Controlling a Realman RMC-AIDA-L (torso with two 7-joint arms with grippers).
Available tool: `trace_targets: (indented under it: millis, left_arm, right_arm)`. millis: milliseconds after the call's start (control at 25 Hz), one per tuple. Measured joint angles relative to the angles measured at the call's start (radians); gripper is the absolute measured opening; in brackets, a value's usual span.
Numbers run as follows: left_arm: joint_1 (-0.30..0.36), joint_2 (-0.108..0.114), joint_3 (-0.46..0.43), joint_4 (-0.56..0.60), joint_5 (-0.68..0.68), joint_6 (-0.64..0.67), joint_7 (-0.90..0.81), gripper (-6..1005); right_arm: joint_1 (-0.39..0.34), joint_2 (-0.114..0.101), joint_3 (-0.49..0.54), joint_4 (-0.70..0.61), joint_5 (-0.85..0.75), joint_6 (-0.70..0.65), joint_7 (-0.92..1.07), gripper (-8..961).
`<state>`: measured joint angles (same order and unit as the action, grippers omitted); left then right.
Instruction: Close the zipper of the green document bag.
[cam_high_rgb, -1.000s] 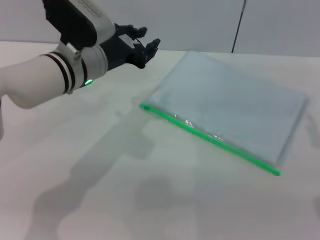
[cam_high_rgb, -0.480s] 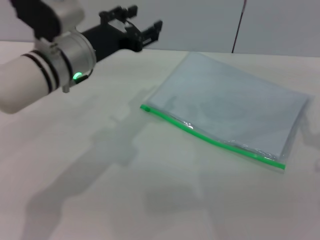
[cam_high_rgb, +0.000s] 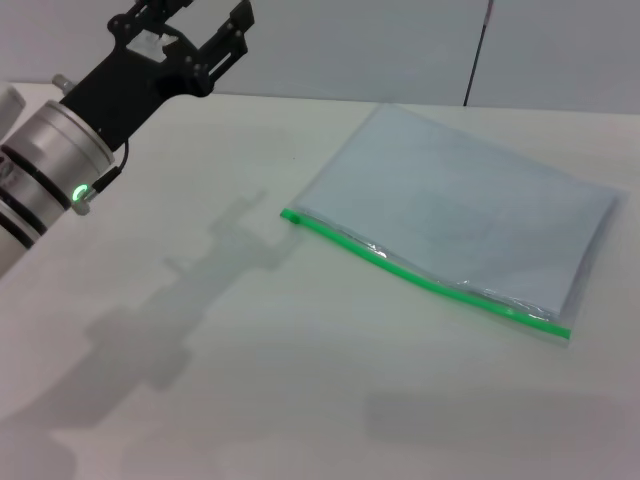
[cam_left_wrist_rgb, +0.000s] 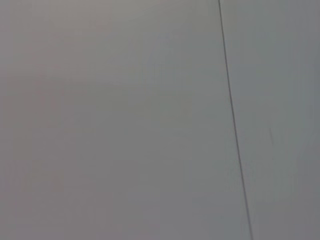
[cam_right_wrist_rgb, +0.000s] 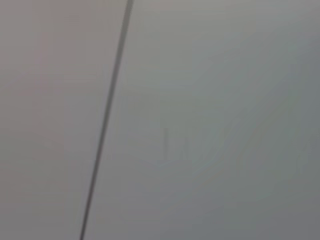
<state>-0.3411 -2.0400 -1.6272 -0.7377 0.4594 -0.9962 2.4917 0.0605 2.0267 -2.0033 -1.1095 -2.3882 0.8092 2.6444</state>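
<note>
The green document bag lies flat on the white table, right of centre in the head view. Its zipper runs as a bright green strip along the near long edge, with a small green tab at the left end. My left gripper hangs high at the far left, well clear of the bag, fingers spread open and holding nothing. The right gripper is out of view. Both wrist views show only a grey wall with a dark seam.
The left arm's shadow falls on the table left of the bag. A grey wall with a thin dark vertical seam stands behind the table's far edge.
My left arm has swung back to the left and risen, away from the bag's left corner. The bag's near right corner shifted a little to the right between the first two frames.
</note>
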Motion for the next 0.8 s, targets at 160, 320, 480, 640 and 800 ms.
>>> trace_targets:
  millis: [160, 320, 480, 640, 800]
  left_arm:
    - [-0.001, -0.005, 0.007, 0.03, -0.038, -0.01, 0.115, 703]
    - [0.01, -0.01, 0.033, 0.033, -0.143, -0.001, 0.185, 683]
    - [0.023, -0.01, 0.091, 0.032, -0.279, 0.023, 0.287, 653]
    - [0.025, -0.01, 0.137, 0.013, -0.375, 0.105, 0.338, 610]
    - [0.03, -0.01, 0.147, -0.041, -0.4, 0.233, 0.349, 599]
  right_arm:
    - [0.036, -0.001, -0.024, 0.061, 0.077, 0.007, 0.001, 470]
    - [0.063, -0.002, -0.041, 0.1, 0.116, 0.022, -0.002, 466]
    - [0.077, -0.002, -0.043, 0.124, 0.127, 0.024, -0.002, 466]
    - [0.089, -0.002, -0.043, 0.143, 0.13, 0.024, -0.001, 466]
    - [0.095, -0.002, -0.044, 0.156, 0.13, 0.024, 0.002, 466]
